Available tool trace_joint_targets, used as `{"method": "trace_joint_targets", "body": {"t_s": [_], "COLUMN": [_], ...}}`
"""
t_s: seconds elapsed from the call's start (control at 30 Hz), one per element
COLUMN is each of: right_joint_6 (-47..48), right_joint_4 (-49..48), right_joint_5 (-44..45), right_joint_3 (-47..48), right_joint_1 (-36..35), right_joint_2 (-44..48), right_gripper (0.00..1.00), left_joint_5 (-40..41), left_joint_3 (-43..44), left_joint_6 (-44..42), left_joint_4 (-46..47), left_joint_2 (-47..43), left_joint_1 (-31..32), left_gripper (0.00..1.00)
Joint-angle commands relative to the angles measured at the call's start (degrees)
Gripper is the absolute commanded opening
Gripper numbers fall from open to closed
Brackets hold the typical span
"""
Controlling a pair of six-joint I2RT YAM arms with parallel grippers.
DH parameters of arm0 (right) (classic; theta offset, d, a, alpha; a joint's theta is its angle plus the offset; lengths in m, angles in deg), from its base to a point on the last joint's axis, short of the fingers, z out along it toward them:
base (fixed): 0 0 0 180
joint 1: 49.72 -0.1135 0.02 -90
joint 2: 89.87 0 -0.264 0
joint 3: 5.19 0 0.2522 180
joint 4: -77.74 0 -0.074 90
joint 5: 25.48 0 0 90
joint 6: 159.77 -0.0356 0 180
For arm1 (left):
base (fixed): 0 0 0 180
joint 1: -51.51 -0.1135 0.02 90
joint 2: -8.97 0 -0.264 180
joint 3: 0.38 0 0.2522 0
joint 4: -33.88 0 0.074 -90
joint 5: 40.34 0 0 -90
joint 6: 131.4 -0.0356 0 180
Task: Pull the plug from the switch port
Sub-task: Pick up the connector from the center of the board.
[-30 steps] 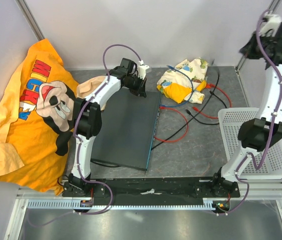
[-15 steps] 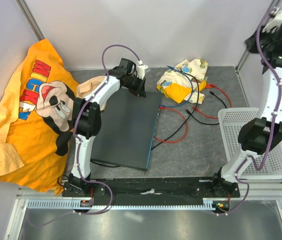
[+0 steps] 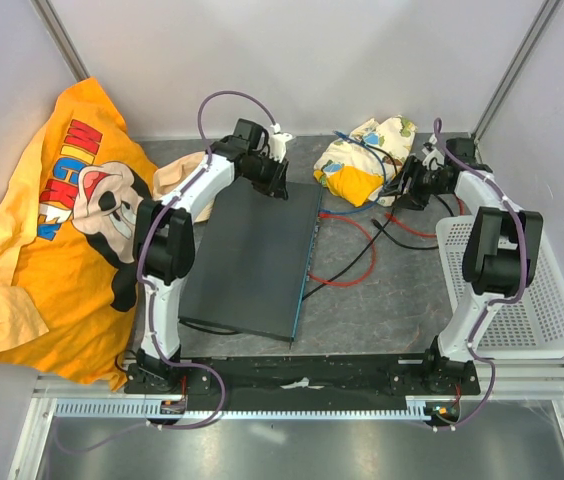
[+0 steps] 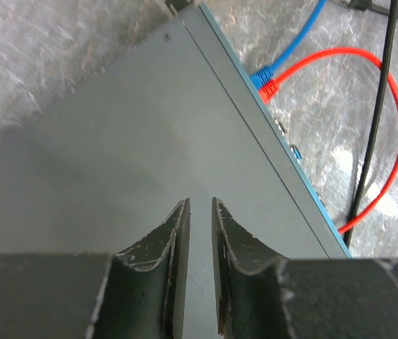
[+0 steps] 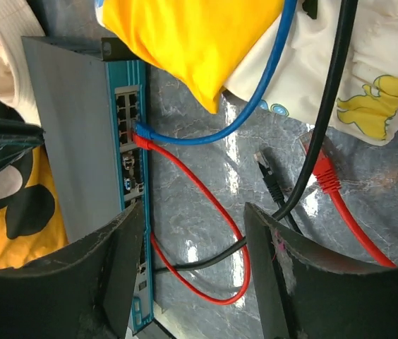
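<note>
Switch point(image 3: 252, 255) lies flat in the middle of the desk point(image 3: 392, 315), long axis running 12 to 6, teal port edge facing 3 o'clock. Blue plug point(image 5: 141, 130) and red plug point(image 5: 142, 142) sit in neighbouring ports near the 12 o'clock end of that edge, just beside each other. More leads enter the same edge further toward 6.

Left gripper point(image 4: 200, 206) hovers over the switch's flat top near its 12 o'clock end, jaws a narrow slit apart, nothing between them. Right gripper point(image 5: 192, 212) stands at 3 o'clock of the plugs, jaws spread wide, empty.

Handling, by my reckoning:
- Plug bodies are small hard plastic, probably latched.
- The cables are limp and would only bend if pushed.
- Best hold is the plug body right at the port, drawn straight out toward 3 o'clock.
- The metal box may slide, so pressing on its top would steady it.

In the way:
- Crumpled cloth point(image 3: 362, 165) crowds the switch's 1 o'clock corner.
- A loose black plug point(image 5: 269, 173) and a loose red plug point(image 5: 324, 173) lie between the right gripper and the ports, among crossing cables.

White basket point(image 3: 522, 300) at 4 o'clock and orange shirt point(image 3: 52, 230) at 9 o'clock lie well apart from the plugs.
</note>
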Motion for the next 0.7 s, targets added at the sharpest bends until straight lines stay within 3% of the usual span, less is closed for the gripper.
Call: {"method": "trace_joint_targets", "body": {"t_s": [0.0,0.2,0.67], "right_joint_6": [-1.48,-2.09,-2.18], "right_joint_4": [1.54,6.56,4.82], "right_joint_5": [7.59,18.44,16.87], "right_joint_3": [2.33,3.13,3.75], "right_joint_1": [-1.80,-3.13,-4.27], "right_joint_2": [-1.88,-4.00,-7.16], "right_gripper": [0.66,0.59,0.49], "left_joint_5": [0.84,1.63,2.95], "left_joint_3": [-2.46,-4.75,-6.07], "left_joint_6": [-1.82,-2.69,-4.01], "left_joint_4": [-0.15,-0.24,-0.59], "left_joint_2": [-4.97,-6.74,-7.18], "left_joint_1": [-0.40,-0.40,1.09], "left_gripper": [0.26,0.26,0.26]}}
